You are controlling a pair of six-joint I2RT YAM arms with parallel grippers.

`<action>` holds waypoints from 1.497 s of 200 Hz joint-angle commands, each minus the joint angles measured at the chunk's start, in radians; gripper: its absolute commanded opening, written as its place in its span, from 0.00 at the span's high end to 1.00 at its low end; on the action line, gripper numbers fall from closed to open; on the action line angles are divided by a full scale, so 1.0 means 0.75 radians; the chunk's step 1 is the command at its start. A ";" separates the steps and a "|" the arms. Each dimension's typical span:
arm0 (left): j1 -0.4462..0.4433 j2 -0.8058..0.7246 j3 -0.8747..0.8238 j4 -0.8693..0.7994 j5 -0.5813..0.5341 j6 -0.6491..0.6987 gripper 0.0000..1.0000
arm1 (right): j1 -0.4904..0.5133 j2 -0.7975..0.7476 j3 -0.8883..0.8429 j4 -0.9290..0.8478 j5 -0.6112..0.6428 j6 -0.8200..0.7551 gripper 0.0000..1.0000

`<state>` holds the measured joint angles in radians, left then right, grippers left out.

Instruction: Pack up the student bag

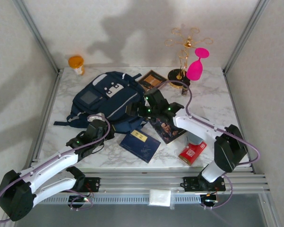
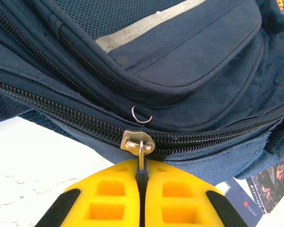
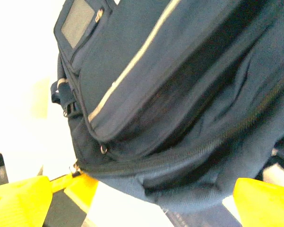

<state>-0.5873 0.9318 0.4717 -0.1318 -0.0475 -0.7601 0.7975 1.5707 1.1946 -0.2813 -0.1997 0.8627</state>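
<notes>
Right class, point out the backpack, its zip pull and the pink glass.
backpack (image 1: 102, 107), top view, on its navy front panel.
zip pull (image 2: 138, 142), left wrist view, on its metal slider.
pink glass (image 1: 195, 70), top view, on its bowl.

Matt woven cloth student bag (image 2: 189, 56) w/ shiny metal zip pull (image 2: 138, 143).

From above, the near edge of the student bag (image 1: 104, 97) was hidden behind both arms. A magazine (image 1: 166, 131) lay partly covered by the right arm, its cover too small to read. In the right wrist view, the right gripper (image 3: 142, 201) had its yellow fingers (image 3: 19, 198) cut off by the lower edge, and the background was washed out to white.
</notes>
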 commanded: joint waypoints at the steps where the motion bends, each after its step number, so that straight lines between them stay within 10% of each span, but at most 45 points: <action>1: 0.008 -0.015 -0.006 0.098 0.018 0.014 1.00 | 0.060 -0.025 -0.112 0.122 -0.091 0.226 0.01; 88: 0.001 -0.029 0.003 0.115 0.125 0.036 1.00 | 0.106 0.357 0.083 0.299 0.127 0.461 0.02; 182: 0.016 -0.091 0.056 -0.128 -0.143 0.006 1.00 | -0.033 0.238 0.079 0.264 0.098 0.100 0.86; 299: 0.358 -0.032 -0.069 -0.063 -0.030 0.003 1.00 | -0.152 0.109 -0.043 0.264 0.009 0.101 0.91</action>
<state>-0.3794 0.8772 0.4381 -0.2100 -0.0540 -0.7635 0.6609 1.7046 1.2068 -0.1608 -0.2432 0.9092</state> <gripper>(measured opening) 0.073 0.157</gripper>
